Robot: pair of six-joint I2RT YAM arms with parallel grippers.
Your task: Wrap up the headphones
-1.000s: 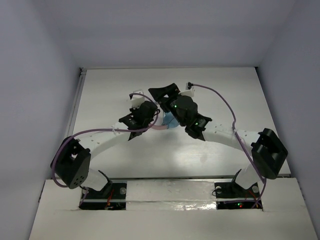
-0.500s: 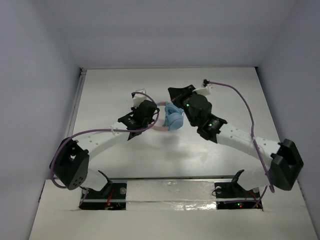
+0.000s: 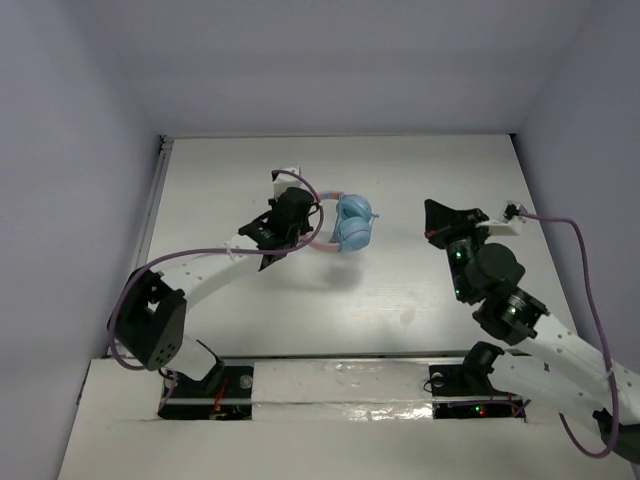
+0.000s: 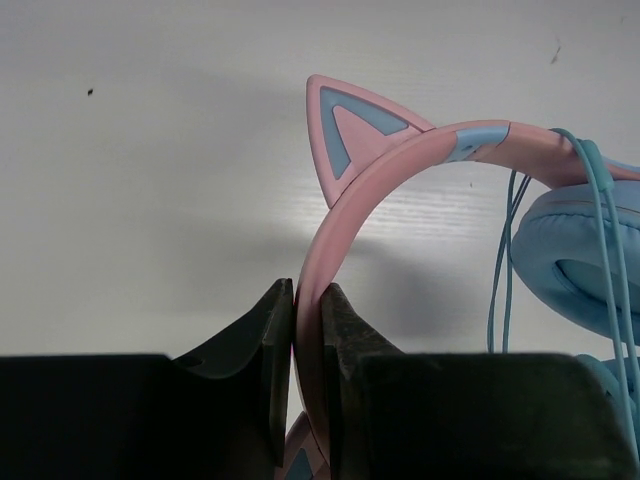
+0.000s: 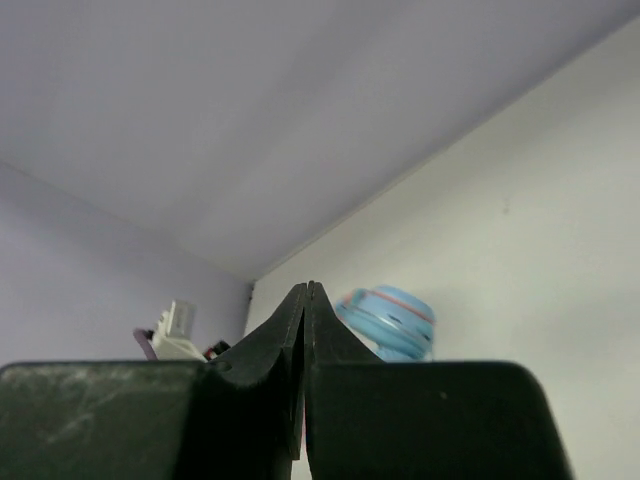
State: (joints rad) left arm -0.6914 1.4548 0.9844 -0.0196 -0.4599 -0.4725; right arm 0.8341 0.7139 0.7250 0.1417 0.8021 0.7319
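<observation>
Right pincer [image 5: 305, 292]: pressed together, empty, right of centre in top view, well apart from the pink cat-ear headphones [image 3: 350, 228] with light blue ear cups [image 4: 585, 250]
Left pincer [image 4: 307, 292]: clamped on the pink headband [image 4: 400, 150]
Headphones: upper centre over the white desk [image 3: 430, 170], thin blue cord [image 4: 497, 290] beside a cup

Headphones [image 3: 352, 224] near the table's [image 3: 420, 170] middle, headband between the left jaws, right jaws well apart to their right.
</observation>
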